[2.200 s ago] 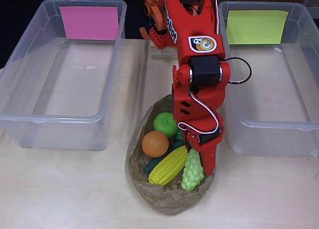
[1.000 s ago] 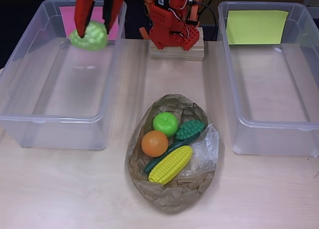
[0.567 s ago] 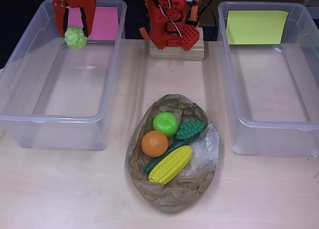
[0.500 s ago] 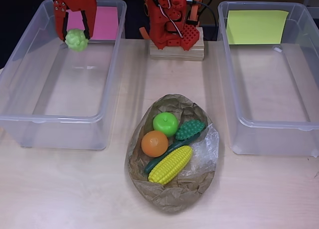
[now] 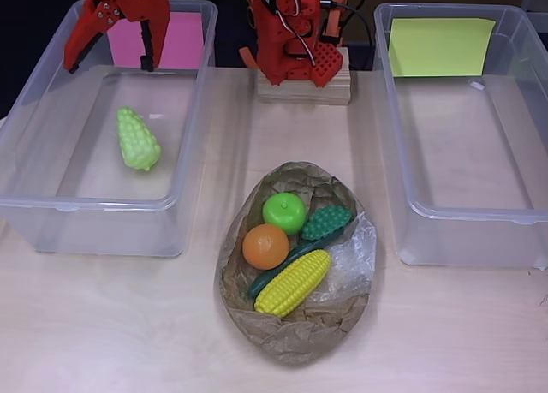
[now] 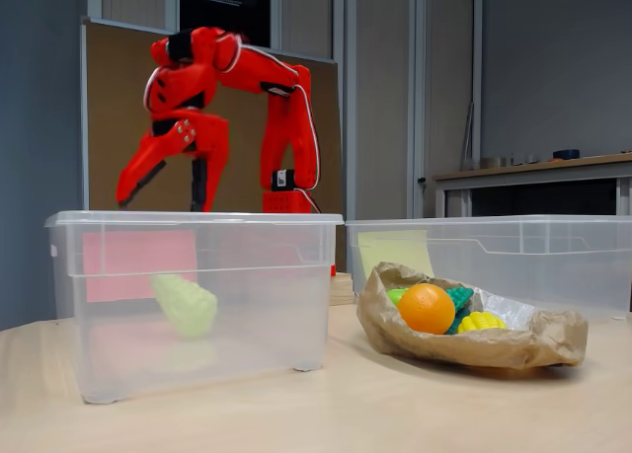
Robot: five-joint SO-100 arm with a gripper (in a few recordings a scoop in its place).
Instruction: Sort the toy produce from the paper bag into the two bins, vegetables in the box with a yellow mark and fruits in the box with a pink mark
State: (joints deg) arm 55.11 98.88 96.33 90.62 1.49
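Grapes [image 5: 138,139] lie loose in the left bin [image 5: 51,209], whose pink mark [image 5: 168,40] bears no readable writing; the red claw [image 5: 111,63] hangs spread wide above the bin's far end, apart from them

Light wooden table [image 5: 128,324] carries two clear bins: pink-marked bin [image 5: 51,209], yellow-marked bin [image 5: 479,230]. Between them rest a paper bag [image 5: 295,337] and the arm's wooden base block [image 5: 304,92].
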